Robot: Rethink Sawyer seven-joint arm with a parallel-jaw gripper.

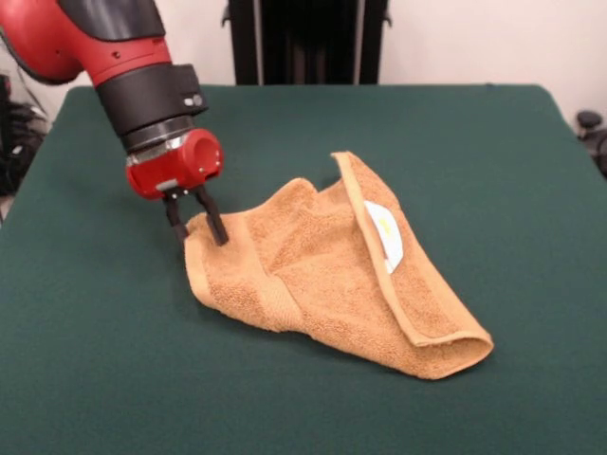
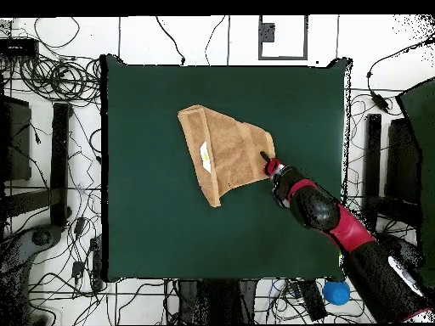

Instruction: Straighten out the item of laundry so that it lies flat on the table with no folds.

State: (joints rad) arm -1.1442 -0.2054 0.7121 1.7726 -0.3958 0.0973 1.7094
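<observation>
The tool [image 1: 196, 228] is open at a corner of the towel [image 1: 332, 275], which is lying folded mid-bench [image 1: 95, 379]. The unfolding step is under way; next, probably gripping that corner and dragging it outward.

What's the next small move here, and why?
Probably grip that corner and drag it outward, away from the rest of the cloth. The hand is at the towel corner with its fingers straddling the edge, not pinching it, while a border flap with the white label lies folded over, so the towel isn't flat.
</observation>
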